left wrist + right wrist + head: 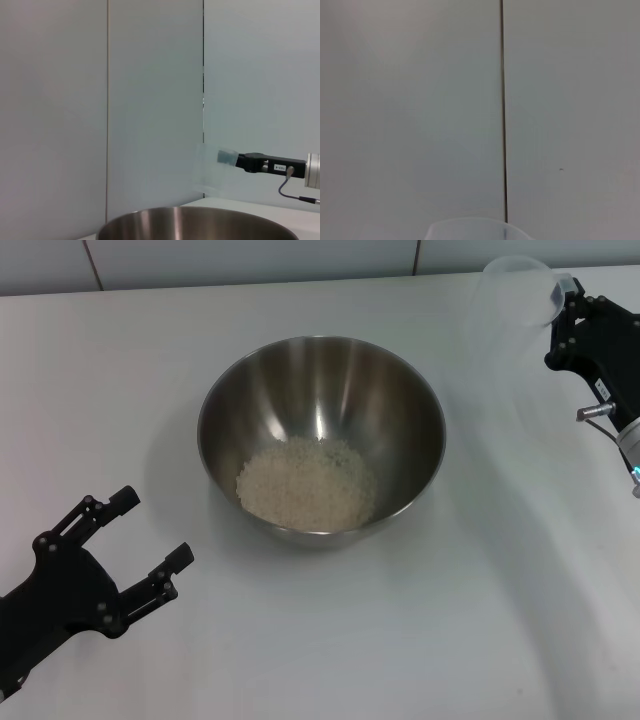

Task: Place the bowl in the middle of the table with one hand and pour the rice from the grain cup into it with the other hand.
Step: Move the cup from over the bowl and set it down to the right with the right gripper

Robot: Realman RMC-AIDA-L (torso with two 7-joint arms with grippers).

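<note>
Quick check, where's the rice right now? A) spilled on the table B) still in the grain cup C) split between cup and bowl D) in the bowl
D: the rice lies as a pale heap in the bottom of the bowl, while the grain cup held by the right gripper looks clear and empty.

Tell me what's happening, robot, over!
Left gripper open, empty, near the bowl. Right gripper holds the grain cup, far right. Rice in bowl. Nothing in the way.

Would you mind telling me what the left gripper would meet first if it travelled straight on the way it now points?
Probably the bowl: the left gripper, jaws open, points up-right toward its near wall, and the left wrist view shows its rim just ahead. Height is uncertain.
</note>
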